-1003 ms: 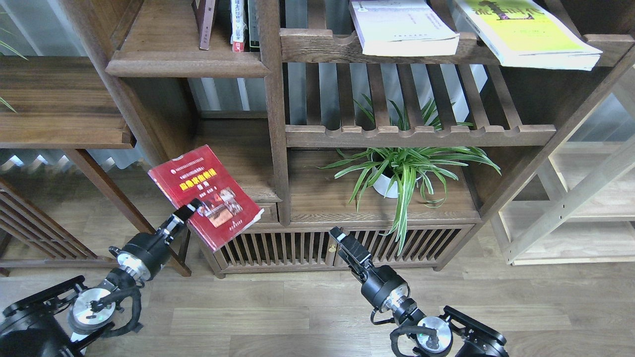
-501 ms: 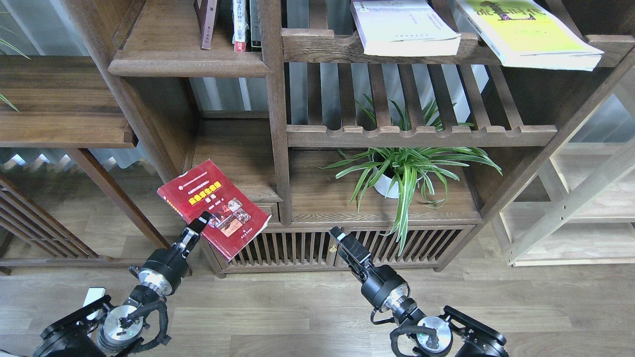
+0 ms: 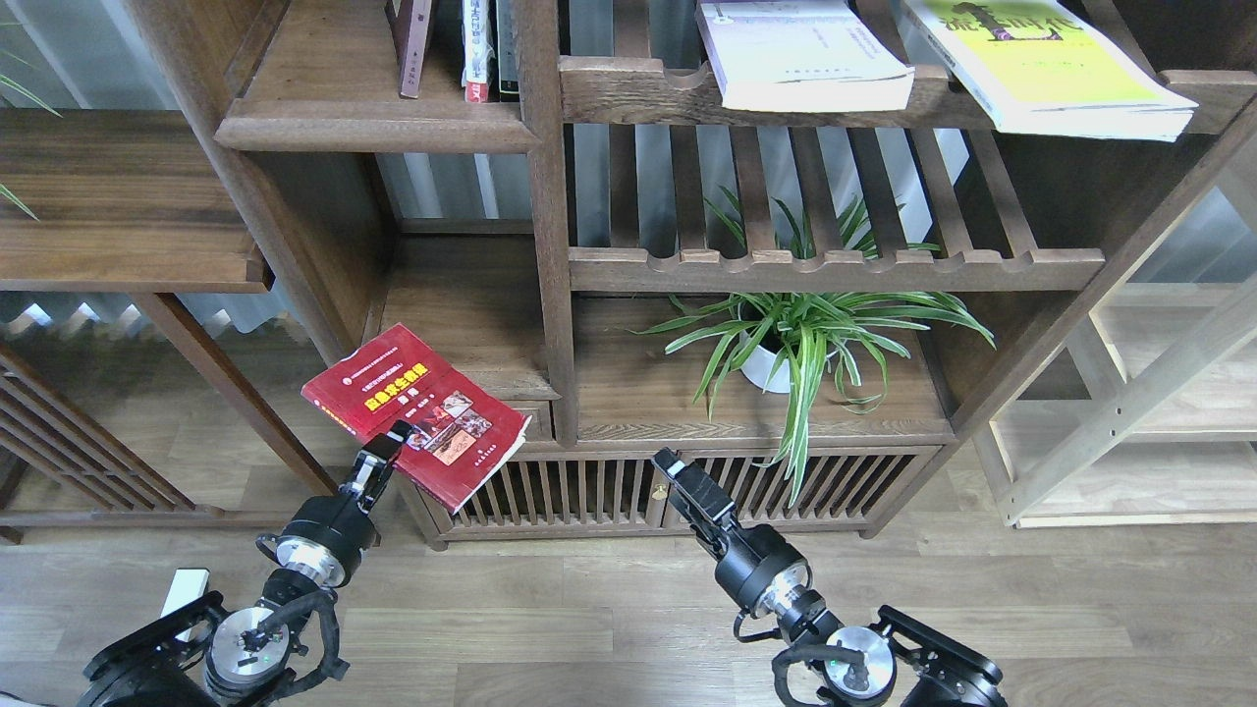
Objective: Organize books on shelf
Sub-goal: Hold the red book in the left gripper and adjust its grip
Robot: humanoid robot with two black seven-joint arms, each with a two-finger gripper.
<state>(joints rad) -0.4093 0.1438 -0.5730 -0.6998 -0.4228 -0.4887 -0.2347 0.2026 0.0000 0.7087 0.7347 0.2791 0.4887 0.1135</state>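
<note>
My left gripper (image 3: 391,441) is shut on the lower edge of the red book (image 3: 422,410) with the yellow title. It holds the book tilted, in the air, just in front of the narrow compartment's dark-brown shelf board (image 3: 469,295), with the book's right corner near the board's front edge. The pale lavender book (image 3: 807,57) and the yellow-green book (image 3: 1043,67) lie flat on the top slatted shelf at the upper right. My right gripper (image 3: 671,464) is low in front of the cabinet doors, holding nothing; its fingers look like one dark bar.
An upper solid board (image 3: 373,126) carries slim upright volumes (image 3: 471,49). A potted spider plant (image 3: 800,339) stands under the slatted rail (image 3: 835,267). A slatted cabinet front (image 3: 579,486) is below. A pale wood rack (image 3: 1139,412) stands at right, a dark side shelf (image 3: 118,206) at left.
My left arm has moved right and lowered the red book, laying it flatter and closer to the narrow compartment's board. The right arm has not moved.
</note>
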